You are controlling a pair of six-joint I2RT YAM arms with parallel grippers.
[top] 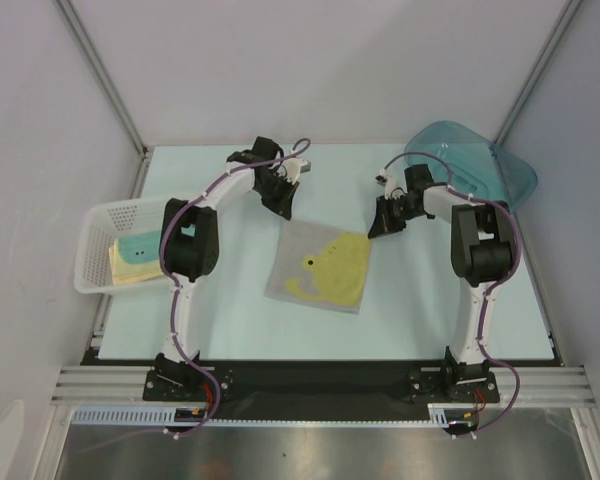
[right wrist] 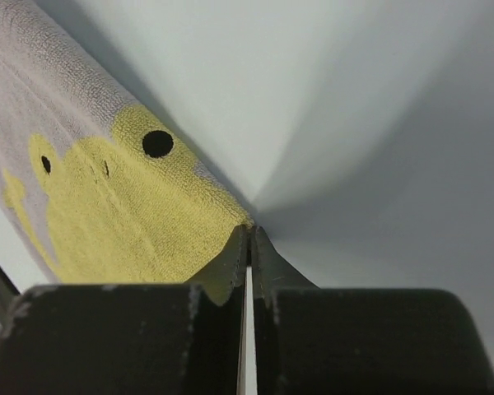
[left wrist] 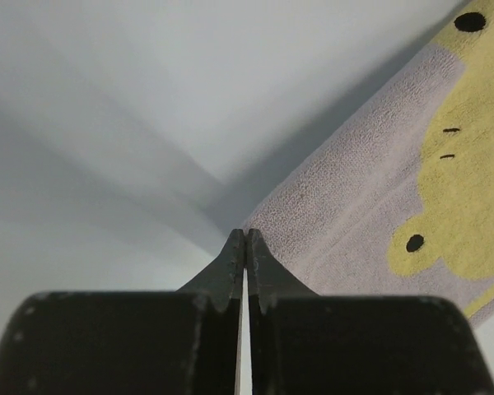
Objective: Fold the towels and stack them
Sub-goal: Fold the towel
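Both jaws tight on towel [top: 318,267] corners

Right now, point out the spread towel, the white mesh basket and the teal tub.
spread towel [top: 325,270]: top view, on its yellow patch near the middle.
white mesh basket [top: 91,246]: top view, on its left wall.
teal tub [top: 470,146]: top view, on its translucent wall.

left edge: basket [top: 92,245] stands | far right: tub [top: 500,170] stands | centre: towel [top: 315,265] low, passable above
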